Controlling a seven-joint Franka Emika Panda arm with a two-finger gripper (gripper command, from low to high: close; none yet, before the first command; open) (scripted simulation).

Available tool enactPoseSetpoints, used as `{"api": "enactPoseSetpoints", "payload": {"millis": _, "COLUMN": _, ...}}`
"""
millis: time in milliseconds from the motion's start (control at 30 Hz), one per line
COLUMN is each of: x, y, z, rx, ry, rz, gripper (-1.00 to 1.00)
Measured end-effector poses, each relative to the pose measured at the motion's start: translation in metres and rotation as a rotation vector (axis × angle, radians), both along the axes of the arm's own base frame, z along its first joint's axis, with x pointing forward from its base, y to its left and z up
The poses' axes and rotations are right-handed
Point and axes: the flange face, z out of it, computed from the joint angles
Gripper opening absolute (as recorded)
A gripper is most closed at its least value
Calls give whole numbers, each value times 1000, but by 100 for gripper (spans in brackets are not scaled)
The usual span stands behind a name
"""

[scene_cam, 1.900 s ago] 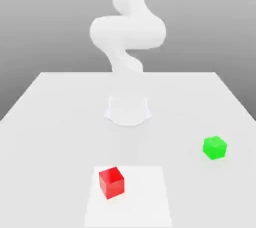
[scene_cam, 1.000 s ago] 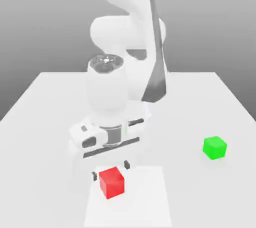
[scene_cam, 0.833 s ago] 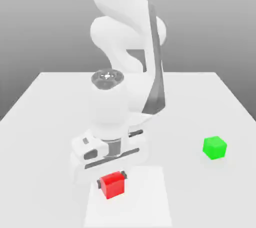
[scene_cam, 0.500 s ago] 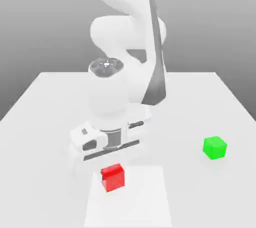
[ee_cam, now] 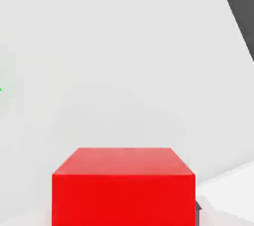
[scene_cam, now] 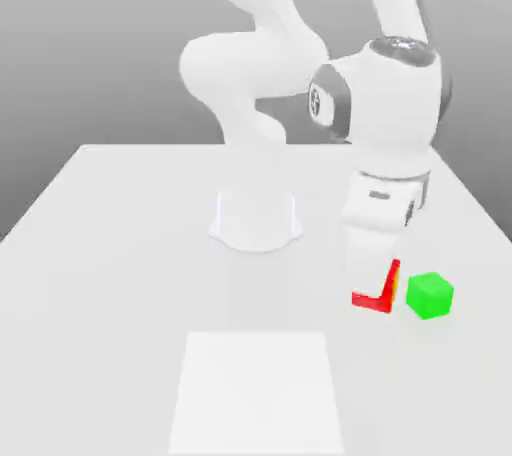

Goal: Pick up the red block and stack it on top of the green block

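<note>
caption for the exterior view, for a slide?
End effector carries the red block just beside the green block.

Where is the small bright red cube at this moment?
The small bright red cube is held in the shut gripper on the exterior view's right, just left of the small bright green cube.

Red block [scene_cam: 378,296]: smooth, plain faces, matt, evenly coloured. Green block [scene_cam: 430,295]: smooth, matt, unmarked. Counter [scene_cam: 120,274]: white, smooth, matt; a paler flat square [scene_cam: 256,392] is seen set flush in it. Arm [scene_cam: 385,124]: smooth white shell with a soft sheen, grey joint trim.
</note>
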Motion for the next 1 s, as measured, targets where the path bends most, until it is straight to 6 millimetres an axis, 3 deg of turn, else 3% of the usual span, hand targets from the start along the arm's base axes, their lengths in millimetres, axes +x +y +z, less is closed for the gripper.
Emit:
{"api": "enactPoseSetpoints", "payload": {"millis": 167, "x": -67, "y": 62, "z": -2, "rx": -12, "ry": 4, "rz": 338, "gripper": -100}}
{"api": "enactPoseSetpoints", "payload": {"millis": 233, "x": -82, "y": 72, "z": -4, "rx": -22, "ry": 4, "rz": 406, "gripper": -100}}
{"api": "enactPoseSetpoints", "payload": {"millis": 567, "x": -76, "y": 76, "z": -24, "rx": -61, "ry": -12, "rz": 417, "gripper": -100}}
{"api": "enactPoseSetpoints", "payload": {"millis": 967, "x": -86, "y": 76, "z": -68, "rx": -25, "ry": -1, "rz": 431, "gripper": -100}}
{"api": "enactPoseSetpoints", "payload": {"millis": 1000, "x": -87, "y": 76, "z": -71, "rx": -21, "ry": 2, "rz": 431, "gripper": 100}}
